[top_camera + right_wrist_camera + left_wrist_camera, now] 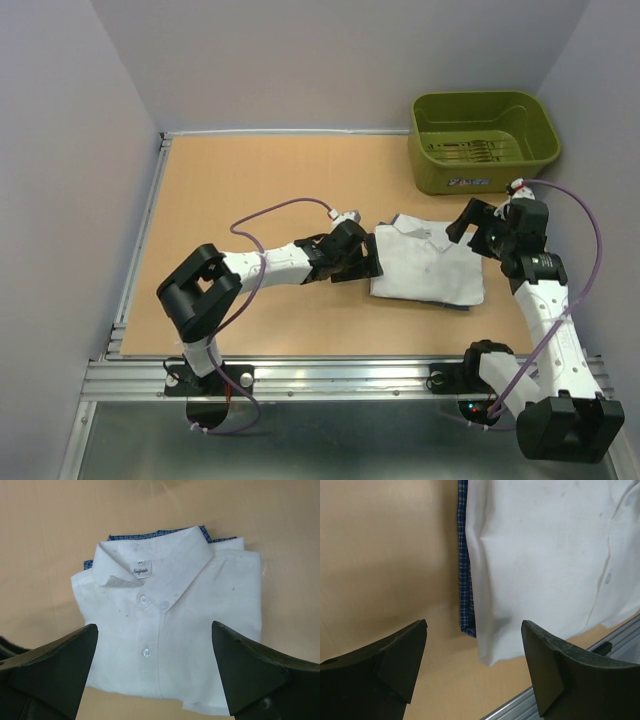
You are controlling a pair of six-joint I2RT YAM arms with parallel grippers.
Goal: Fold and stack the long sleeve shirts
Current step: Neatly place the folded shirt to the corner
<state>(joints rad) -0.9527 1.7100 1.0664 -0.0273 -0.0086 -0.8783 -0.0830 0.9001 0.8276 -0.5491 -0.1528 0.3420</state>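
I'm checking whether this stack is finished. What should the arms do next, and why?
Probably move the left gripper in and close it on the stack's left edge to adjust it. The white shirt lies folded, collar up, on the blue checked shirt, of which only an edge peeks out. The left gripper and right gripper both stand open, holding nothing, and the stack still sits slightly offset.

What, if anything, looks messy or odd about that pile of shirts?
Nothing much. The white shirt lies folded on the blue checked shirt, whose edge peeks out beside the collar and along one side, so the stack sits slightly offset. The white cloth also shows faint grey specks near the collar.
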